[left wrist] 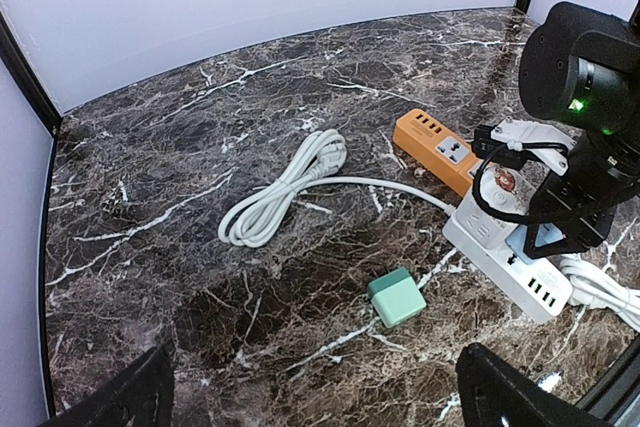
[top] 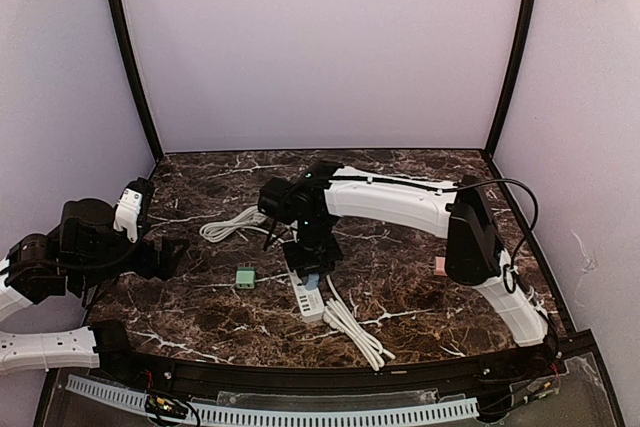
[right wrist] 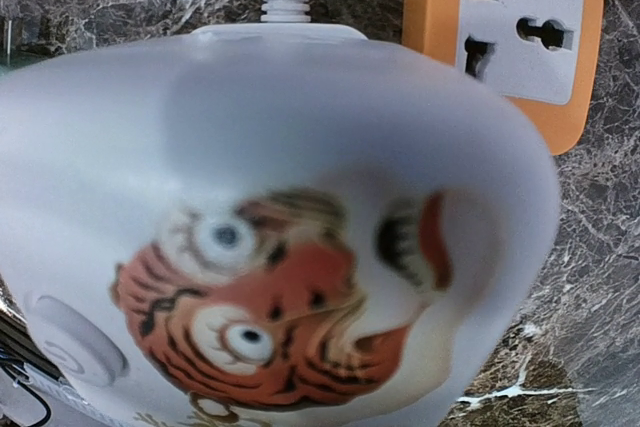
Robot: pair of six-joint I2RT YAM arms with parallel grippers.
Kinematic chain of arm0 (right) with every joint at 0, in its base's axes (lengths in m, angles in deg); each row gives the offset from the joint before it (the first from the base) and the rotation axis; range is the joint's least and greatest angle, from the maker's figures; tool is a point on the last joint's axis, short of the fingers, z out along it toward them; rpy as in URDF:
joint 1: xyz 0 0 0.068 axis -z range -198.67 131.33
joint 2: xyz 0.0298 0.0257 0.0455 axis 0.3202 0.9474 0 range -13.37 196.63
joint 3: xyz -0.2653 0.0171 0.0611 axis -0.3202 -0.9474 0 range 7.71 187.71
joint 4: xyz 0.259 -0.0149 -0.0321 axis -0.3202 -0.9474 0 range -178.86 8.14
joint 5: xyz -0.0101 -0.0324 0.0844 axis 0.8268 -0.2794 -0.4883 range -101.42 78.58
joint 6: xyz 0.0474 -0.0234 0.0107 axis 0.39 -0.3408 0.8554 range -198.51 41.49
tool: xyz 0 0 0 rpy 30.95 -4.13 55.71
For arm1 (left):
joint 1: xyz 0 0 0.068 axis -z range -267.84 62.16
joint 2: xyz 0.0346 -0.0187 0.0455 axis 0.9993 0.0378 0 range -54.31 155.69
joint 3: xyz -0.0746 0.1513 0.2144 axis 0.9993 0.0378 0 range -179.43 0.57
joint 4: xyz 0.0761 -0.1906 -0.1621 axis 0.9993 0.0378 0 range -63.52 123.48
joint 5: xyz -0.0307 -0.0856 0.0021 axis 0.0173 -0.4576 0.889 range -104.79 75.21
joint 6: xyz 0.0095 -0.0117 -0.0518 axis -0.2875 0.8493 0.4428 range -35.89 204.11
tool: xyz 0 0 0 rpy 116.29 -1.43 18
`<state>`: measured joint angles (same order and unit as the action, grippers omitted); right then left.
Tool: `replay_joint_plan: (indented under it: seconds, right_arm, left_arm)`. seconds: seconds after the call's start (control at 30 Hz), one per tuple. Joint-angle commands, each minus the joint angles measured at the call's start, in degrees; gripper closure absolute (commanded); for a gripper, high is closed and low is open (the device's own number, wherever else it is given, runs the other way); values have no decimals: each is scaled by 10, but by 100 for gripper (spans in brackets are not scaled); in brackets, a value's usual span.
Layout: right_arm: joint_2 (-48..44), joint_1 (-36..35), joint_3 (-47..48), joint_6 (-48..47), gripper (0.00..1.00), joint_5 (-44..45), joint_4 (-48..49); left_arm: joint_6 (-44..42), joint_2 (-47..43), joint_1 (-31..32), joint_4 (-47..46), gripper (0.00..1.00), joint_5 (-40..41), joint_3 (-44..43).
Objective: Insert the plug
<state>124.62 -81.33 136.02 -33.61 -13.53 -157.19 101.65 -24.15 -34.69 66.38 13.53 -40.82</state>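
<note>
A white power strip (top: pixel 308 303) lies mid-table; it also shows in the left wrist view (left wrist: pixel 500 259). My right gripper (top: pixel 310 265) points down onto it, and its black fingers (left wrist: pixel 562 215) appear closed round a light-blue plug (left wrist: pixel 532 239) sitting on the strip. A white plug with a tiger picture (left wrist: pixel 505 183) stands in the strip. It fills the right wrist view (right wrist: pixel 300 277) and hides my right fingers there. A green cube plug (top: pixel 244 277) lies loose on the table (left wrist: pixel 396 297). My left gripper (left wrist: pixel 320 407) is open and empty, high above the table, to the left of the green plug.
An orange power strip (left wrist: pixel 435 142) lies behind the white one, with a free socket (right wrist: pixel 520 27). A coiled white cable (left wrist: pixel 285 192) lies at the left. A bundled white cable (top: pixel 355 332) lies near the front edge. A small pink object (top: pixel 440 265) sits by the right arm.
</note>
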Motion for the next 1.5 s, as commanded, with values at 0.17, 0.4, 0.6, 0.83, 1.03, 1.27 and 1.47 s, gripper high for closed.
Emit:
replay_joint_plan:
  seconds: [0.17,0.4,0.6,0.83,1.03,1.27,1.47]
  right_arm:
    - [72,0,-12,5,100,19,-31]
    - [21,0,-18,6,97,32,-17]
    - [-41,-2,-35,9,79,36,13]
    - [-102,-4,-63,9,62,44,50]
    - [-156,-8,-95,7,51,44,91]
    - [-250,-9,-198,6,38,47,155]
    - [-347,21,-334,17,30,-2,273]
  left_arm:
    - [-4,1,-3,-4,1,7,10]
    - [-5,3,-2,-5,1,3,10]
    - [-5,5,-2,-5,1,5,10]
    - [-2,4,-3,-4,1,11,10]
    - [2,9,-3,0,1,28,7]
    - [38,38,-3,36,1,76,-26]
    - [78,77,-2,104,1,61,-90]
